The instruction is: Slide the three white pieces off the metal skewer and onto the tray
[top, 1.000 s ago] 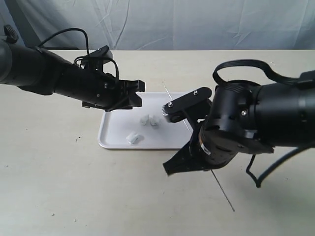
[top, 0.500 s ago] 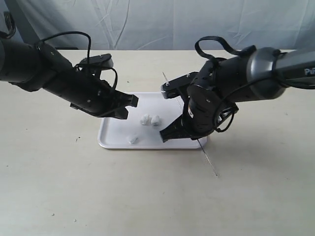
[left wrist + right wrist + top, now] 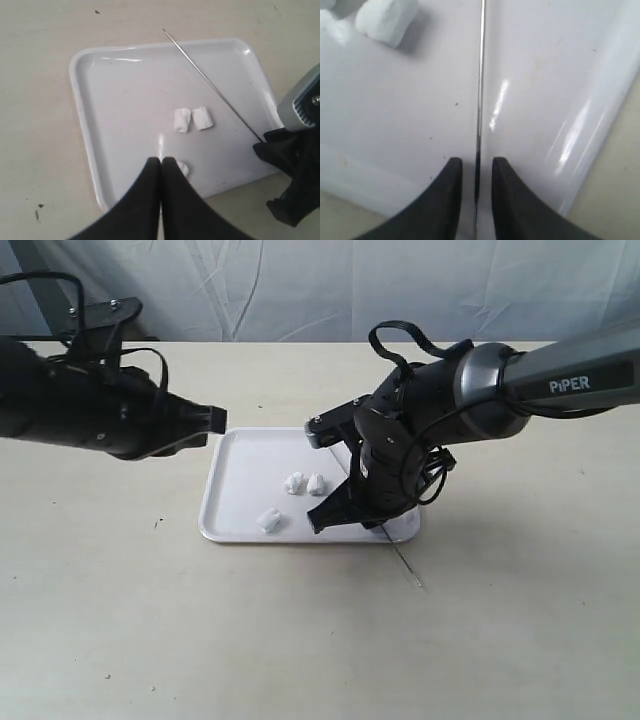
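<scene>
1. Left wrist view: all three white pieces are seen lying on the tray. Two are set side by side near the middle. The third lies apart from them, closer to a rim, and is partly hidden behind the tips of the left gripper.
2. Nothing white is seen on the metal skewer. It is bare along all the length that is shown, so the sliding-off is judged to be done.
3. The skewer is stretched slantwise across the tray, beside the pair of pieces but not touching them. One end sticks out past a rim. In the exterior view the other end is seen out over the table.
4. The right gripper is held low over the tray, close to a rim. The skewer runs between its jaws. A thin gap is seen on each side of the rod at the tips, so the rod is not pinched but only lying between them.
5. The left gripper's jaws are pressed together and nothing is held in them. In the exterior view it is seen near a corner of the tray.
6. Very little is thought to be left. The skewer has already been let go.
</scene>
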Robot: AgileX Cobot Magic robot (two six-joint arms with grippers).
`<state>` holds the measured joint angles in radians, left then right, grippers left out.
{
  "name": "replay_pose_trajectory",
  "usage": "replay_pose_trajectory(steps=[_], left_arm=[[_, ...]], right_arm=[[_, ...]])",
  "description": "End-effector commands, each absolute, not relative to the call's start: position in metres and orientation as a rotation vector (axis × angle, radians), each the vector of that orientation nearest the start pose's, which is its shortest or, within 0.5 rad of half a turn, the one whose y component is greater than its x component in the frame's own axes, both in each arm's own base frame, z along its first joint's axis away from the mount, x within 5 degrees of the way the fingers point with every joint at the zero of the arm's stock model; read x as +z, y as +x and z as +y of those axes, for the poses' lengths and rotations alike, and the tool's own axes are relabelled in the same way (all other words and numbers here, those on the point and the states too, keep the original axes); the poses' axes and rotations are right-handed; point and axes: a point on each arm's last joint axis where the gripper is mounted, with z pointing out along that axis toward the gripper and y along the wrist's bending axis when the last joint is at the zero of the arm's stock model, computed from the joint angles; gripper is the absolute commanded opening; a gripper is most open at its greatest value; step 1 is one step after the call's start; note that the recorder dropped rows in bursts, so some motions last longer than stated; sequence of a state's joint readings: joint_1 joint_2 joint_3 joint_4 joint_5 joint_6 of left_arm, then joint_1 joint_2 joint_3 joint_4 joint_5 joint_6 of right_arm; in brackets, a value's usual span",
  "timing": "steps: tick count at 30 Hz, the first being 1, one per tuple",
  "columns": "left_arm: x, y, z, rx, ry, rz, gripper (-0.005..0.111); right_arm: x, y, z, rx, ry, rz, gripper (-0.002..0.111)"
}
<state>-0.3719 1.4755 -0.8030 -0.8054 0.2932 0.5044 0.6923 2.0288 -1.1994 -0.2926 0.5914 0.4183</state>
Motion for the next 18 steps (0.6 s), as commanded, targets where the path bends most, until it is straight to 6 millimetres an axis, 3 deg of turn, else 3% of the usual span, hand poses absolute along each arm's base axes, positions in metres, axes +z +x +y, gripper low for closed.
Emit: replay_pose_trajectory(steps=[1,4,7,13,18], left_arm=[[0.231,0.239,-0.111,-0.538,0.206,2.356,0.0],[0.236,0.22,-0.103,-0.53,0.228,2.325,0.0],[0.244,0.203,-0.096,-0.533,0.227,2.27,0.0],[0.276,0.162,-0.082,-0.553,0.283,2.088,0.0],[0.309,0.124,-0.068,-0.575,0.319,1.885,0.0]], right_arm=[[0.12,0.304,0.23,-0.073,-0.696,2.771,0.025],[0.13,0.304,0.228,-0.083,-0.698,2.758,0.025],[0.152,0.304,0.228,-0.038,-0.679,2.701,0.025],[0.223,0.291,0.22,0.065,-0.702,2.512,0.024],[0.271,0.259,0.195,0.14,-0.708,2.348,0.024]])
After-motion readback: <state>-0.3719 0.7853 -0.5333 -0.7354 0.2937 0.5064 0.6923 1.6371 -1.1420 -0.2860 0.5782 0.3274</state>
